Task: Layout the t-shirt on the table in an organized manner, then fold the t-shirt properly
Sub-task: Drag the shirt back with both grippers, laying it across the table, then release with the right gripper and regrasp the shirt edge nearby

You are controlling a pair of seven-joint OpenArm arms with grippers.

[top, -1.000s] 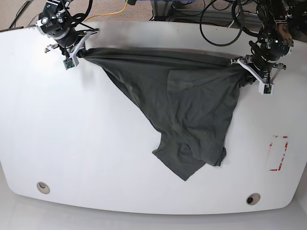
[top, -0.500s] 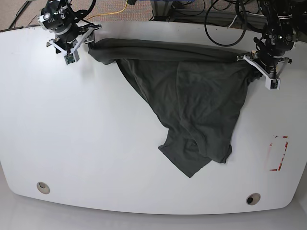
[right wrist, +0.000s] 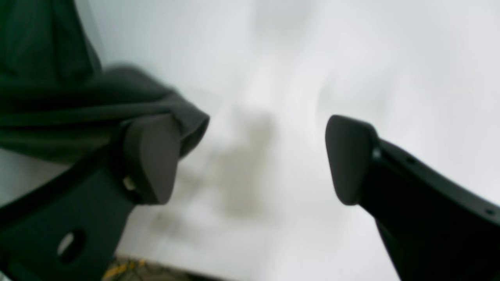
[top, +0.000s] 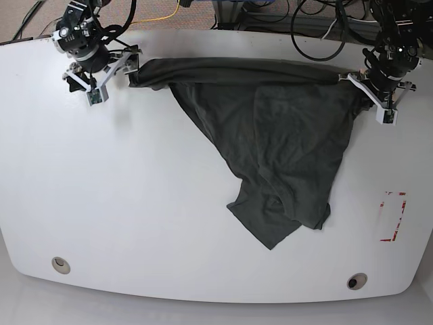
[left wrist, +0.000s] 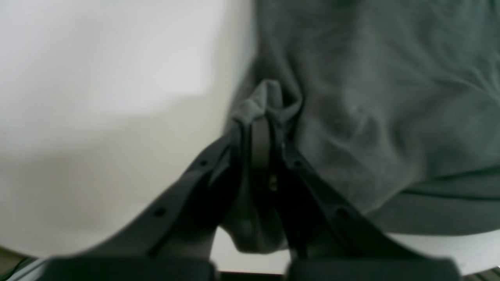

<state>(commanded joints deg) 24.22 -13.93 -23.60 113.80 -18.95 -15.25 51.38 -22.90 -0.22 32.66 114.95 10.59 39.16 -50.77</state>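
Left claw point(left wrist: 261, 117) pinching t-shirt point(top: 284, 135), right claw point(right wrist: 250, 160) spread — empty

The left pincer point(left wrist: 259, 128) is pinching its jaws closed on the t-shirt point(left wrist: 383, 109), while the right pincer point(right wrist: 250, 160) is gaping wide apart.

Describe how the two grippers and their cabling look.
Left gripper: matte black tapered fingers with small screw holes. Right gripper: the same black fingers, ending in rounded dark pads. From the base view, both carry white brackets, and black cables loop behind them.
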